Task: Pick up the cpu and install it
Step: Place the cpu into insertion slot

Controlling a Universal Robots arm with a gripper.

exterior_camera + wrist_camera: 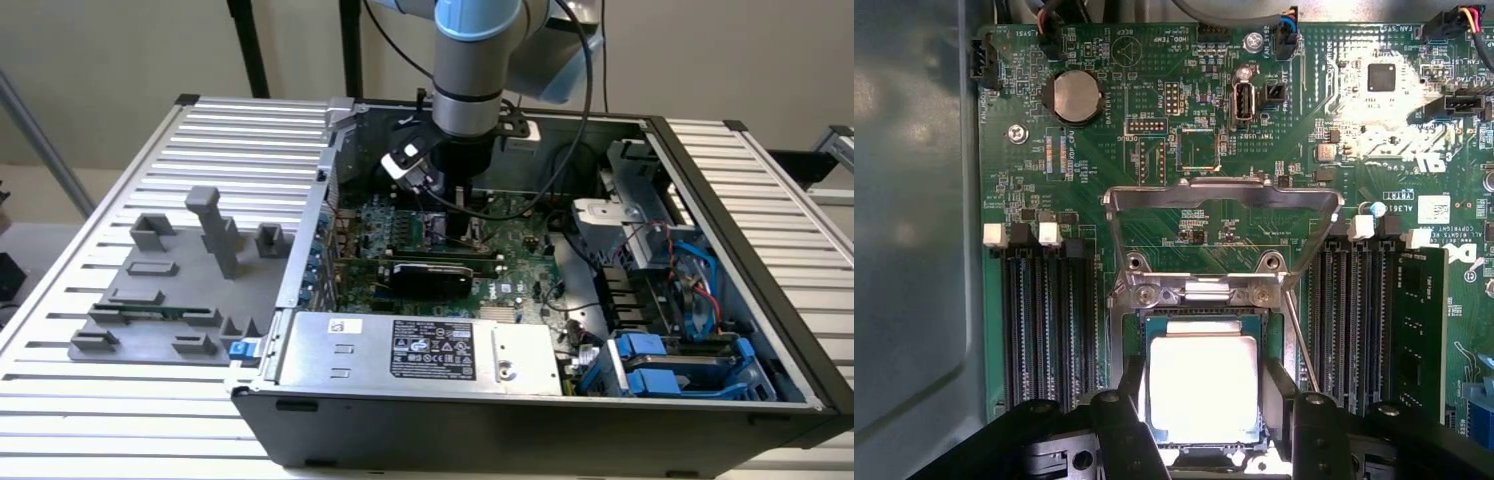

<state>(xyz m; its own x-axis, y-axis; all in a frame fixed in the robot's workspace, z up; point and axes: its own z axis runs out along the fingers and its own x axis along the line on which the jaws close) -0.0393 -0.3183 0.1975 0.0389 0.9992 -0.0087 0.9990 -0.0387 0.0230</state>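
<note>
The cpu (1204,385) is clamped at two opposite sides by the narrowed gripper (1206,405), just beside the raised metal frame (1222,200) on the green motherboard (1154,120). Black memory slots (1049,320) crowd both sides. Board print cannot be read. In the exterior view, the open case (534,420) is set on a slatted table (80,400), with a black-labelled silver box (334,350) at lower centre.

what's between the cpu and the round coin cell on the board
In the wrist view, the open metal socket frame crosses that stretch beside the cpu; from there to the coin cell is green board with small components.
</note>
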